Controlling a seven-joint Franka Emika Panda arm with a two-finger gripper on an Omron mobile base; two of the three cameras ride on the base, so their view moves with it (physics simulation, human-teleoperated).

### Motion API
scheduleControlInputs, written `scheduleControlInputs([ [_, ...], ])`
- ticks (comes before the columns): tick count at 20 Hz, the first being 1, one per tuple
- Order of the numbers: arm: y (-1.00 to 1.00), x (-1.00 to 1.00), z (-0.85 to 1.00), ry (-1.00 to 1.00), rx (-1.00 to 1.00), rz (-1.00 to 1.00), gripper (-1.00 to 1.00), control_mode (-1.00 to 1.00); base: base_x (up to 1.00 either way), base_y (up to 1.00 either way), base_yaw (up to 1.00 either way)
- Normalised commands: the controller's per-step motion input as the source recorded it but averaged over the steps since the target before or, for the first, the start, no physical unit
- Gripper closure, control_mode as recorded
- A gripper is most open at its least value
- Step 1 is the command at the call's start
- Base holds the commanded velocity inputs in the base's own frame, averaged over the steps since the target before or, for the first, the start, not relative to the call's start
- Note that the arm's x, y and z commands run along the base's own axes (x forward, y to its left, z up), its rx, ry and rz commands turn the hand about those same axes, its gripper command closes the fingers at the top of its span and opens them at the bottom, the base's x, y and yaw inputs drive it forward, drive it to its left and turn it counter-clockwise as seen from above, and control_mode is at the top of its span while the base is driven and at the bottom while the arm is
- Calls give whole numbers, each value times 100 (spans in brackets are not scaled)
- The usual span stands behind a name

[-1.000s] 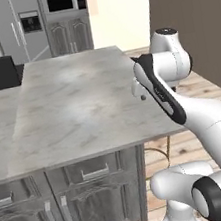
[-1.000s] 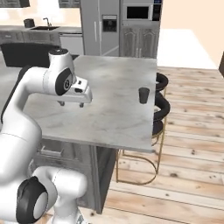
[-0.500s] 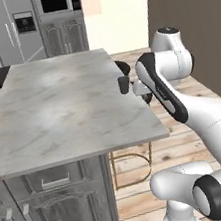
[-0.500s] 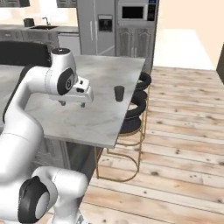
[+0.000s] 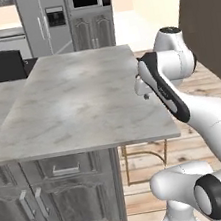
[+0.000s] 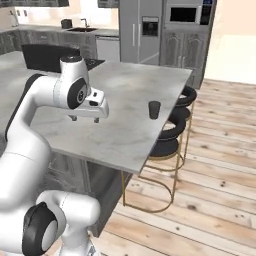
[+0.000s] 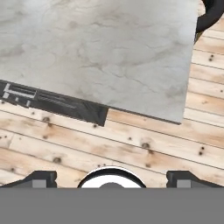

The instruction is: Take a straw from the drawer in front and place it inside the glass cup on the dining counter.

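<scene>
I'm at the marble counter (image 6: 125,135) near the glass cup (image 6: 154,110), fingers (image 7: 41,178) spread empty; next I need the straw's drawer.

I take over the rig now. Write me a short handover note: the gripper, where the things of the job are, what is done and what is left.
Gripper: jaws open, nothing in them, hanging over the near part of the counter.
Cup: upright on the counter near the stool-side edge, no straw in it that I can see.
Straw and drawer: I cannot place them from these views.
Done: nothing that shows.
Left: find the drawer, take out the straw, bring it here and put it in the cup.
</scene>
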Motion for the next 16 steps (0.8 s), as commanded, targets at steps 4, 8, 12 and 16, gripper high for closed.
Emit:
scheduleControlInputs([
  [4,0,0,0,0,0,0,-100,100,21,-27,37],
  [8,0,0,0,0,0,0,-100,100,21,-32,36],
  [12,0,0,0,0,0,0,-100,100,25,-31,34],
  [16,0,0,0,0,0,0,-100,100,28,-24,31],
])
